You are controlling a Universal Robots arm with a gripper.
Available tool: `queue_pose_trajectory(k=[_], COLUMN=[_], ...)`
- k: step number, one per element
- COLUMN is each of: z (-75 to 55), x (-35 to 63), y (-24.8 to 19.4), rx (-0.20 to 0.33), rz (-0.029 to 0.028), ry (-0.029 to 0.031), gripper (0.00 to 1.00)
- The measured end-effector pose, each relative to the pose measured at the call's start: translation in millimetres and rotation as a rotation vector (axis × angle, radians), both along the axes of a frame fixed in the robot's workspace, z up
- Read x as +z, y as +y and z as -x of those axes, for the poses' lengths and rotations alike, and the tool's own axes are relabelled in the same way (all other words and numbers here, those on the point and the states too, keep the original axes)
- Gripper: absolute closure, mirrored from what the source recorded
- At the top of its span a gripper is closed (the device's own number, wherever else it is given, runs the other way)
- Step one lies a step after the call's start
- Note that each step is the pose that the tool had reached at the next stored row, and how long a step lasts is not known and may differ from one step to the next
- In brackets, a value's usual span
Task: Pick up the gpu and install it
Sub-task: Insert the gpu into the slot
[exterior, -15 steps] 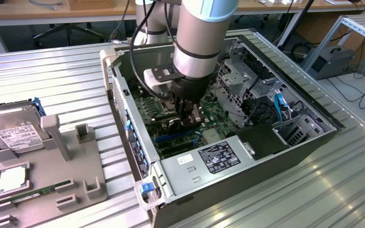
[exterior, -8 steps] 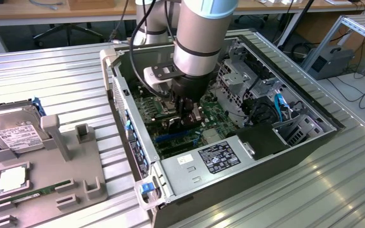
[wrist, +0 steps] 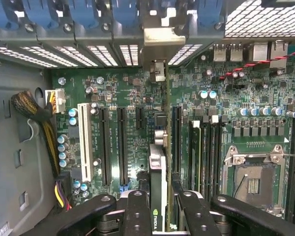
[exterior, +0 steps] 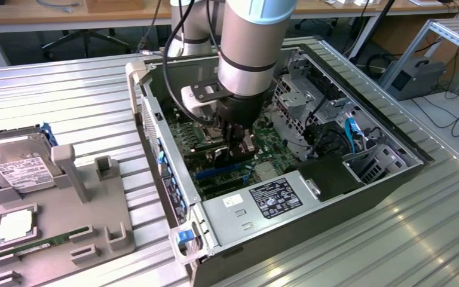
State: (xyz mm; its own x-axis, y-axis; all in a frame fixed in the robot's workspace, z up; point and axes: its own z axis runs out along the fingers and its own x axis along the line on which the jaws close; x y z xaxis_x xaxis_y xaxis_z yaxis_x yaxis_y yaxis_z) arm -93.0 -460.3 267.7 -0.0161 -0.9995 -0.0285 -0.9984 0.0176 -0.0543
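Observation:
Inside the open computer case [exterior: 389, 134], my gripper [exterior: 238, 142] is shut on the gpu [exterior: 231, 158], a thin dark card hanging low over the green motherboard [exterior: 274, 154]. In the wrist view the gpu [wrist: 157, 167] is edge-on, running from between my gripper [wrist: 160, 216] fingers [wrist: 135, 212] out to its silver bracket [wrist: 160, 40] at the case's rear slot openings. It stands between the black expansion slots [wrist: 122, 145], close beside one long slot [wrist: 176, 142]. Whether its edge touches a slot cannot be told.
A silver hard drive [exterior: 18, 164], a green memory stick [exterior: 30, 246] and a processor [exterior: 14, 226] rest on the grey fixture [exterior: 94, 209] on the exterior view's left. The power supply [exterior: 274, 197], drive cage [exterior: 301, 98], cable bundle [wrist: 37, 115] and processor socket [wrist: 253, 179] are well clear of the card.

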Motion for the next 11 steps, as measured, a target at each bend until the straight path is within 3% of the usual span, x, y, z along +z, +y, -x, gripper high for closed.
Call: queue_pose_trajectory(k=[9,11], z=[5.6,5.3], x=[-0.1,-1.0], y=[0.0,0.1], rx=[0.0,0.0], rz=[0.001,0.0064], ry=[0.0004,0.0063], gripper=[0.73,0.73])
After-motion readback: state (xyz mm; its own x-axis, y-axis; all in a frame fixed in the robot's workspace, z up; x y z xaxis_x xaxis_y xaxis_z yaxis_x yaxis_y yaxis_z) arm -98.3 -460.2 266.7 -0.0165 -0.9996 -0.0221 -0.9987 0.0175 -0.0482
